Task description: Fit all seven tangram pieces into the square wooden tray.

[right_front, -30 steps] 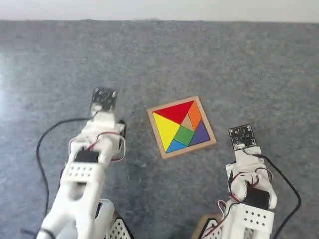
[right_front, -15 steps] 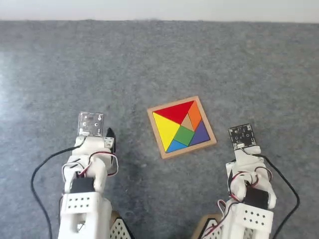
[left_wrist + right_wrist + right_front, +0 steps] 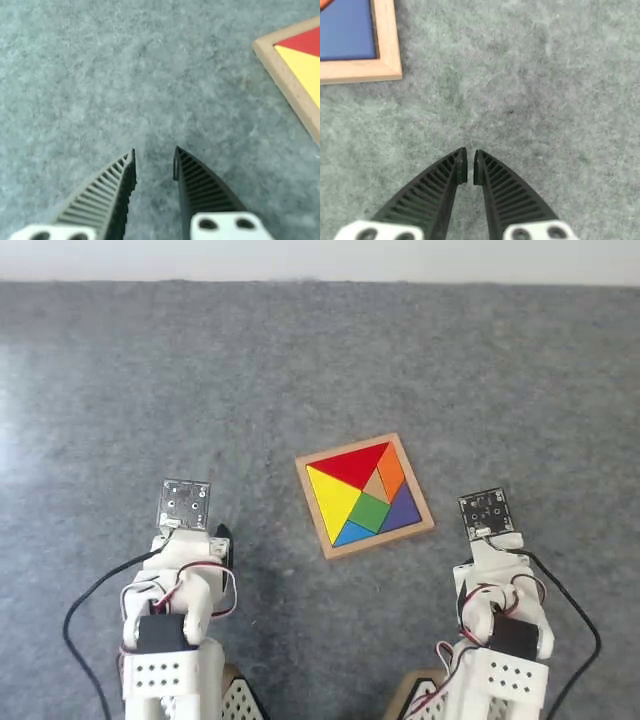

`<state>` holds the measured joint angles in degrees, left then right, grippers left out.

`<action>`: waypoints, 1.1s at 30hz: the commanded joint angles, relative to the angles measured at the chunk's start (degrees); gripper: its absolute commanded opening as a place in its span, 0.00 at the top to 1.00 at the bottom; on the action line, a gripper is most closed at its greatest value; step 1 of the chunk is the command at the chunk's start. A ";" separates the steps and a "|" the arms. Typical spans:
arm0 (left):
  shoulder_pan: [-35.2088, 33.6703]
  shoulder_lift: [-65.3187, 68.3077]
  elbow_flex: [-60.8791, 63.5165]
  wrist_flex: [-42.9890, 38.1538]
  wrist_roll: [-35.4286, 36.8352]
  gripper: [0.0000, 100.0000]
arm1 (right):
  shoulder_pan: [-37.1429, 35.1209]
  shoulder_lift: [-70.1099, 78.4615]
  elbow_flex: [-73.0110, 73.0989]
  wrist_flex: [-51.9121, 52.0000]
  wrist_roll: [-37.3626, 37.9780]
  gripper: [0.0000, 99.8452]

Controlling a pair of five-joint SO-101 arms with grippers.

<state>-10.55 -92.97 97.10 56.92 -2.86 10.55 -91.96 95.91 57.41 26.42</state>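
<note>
1. sitting flush in the square wooden tray (image 3: pixel 313 507), all seven pieces look fitted. the tray lies at an angle near the middle of the tabletop (image 3: pixel 200 360), a little toward its right edge.
2. the pieces are flat, stiff, painted shapes with sharp edges, among them a red triangle (image 3: pixel 352 466), a yellow triangle (image 3: pixel 332 498) and a green square (image 3: pixel 372 510). they are probably light, and packed this tight they leave no side face to pinch.
3. the tray's pale raised rim is the likeliest place to take hold. it is probably rigid, and the fuzzy grey tabletop should resist sliding.
4. the left hand (image 3: pixel 154 152) is slightly parted and holds nothing, over bare tabletop near one tray corner. the right hand (image 3: pixel 470 152) has its ribbed tips almost together, also empty, near another corner.
</note>
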 commanded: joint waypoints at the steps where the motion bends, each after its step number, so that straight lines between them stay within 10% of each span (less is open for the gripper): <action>1: -0.26 -6.07 -0.31 8.26 -0.35 0.88 | -0.48 -0.84 0.97 -1.54 0.00 0.95; 33: -0.35 -11.16 -0.57 15.38 -0.26 0.88 | -2.86 -0.75 0.97 -1.71 0.00 0.95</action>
<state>-10.55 -102.99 97.10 72.04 -2.86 7.91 -91.96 95.91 57.23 26.42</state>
